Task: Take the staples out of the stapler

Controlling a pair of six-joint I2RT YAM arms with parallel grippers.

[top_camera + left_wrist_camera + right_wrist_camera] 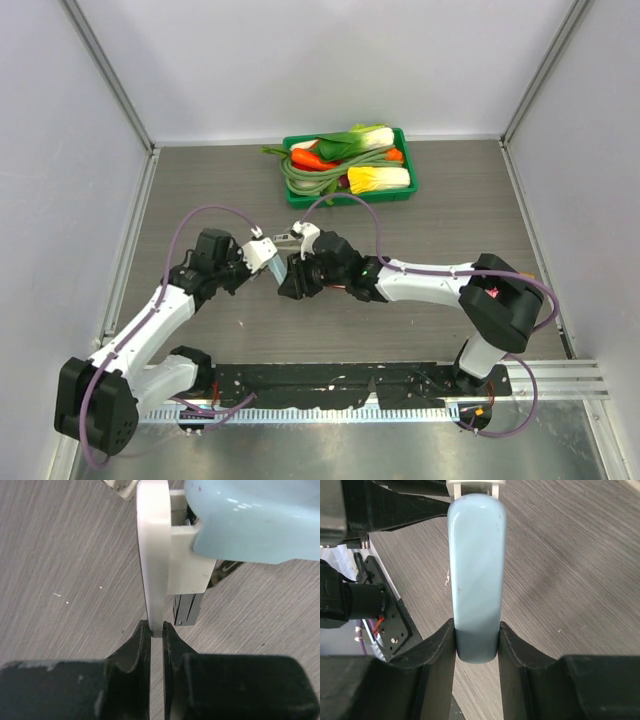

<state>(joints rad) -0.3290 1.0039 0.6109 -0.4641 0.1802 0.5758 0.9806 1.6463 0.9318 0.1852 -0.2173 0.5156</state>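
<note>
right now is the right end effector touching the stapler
Touching. The right wrist view shows the right end effector clamped against both sides of the stapler, no gap.

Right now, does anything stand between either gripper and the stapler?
Nothing visible does. The left gripper is shut on the white base plate of the stapler, and the right gripper is shut on its pale blue top. In both wrist views the fingers touch it directly.
</note>
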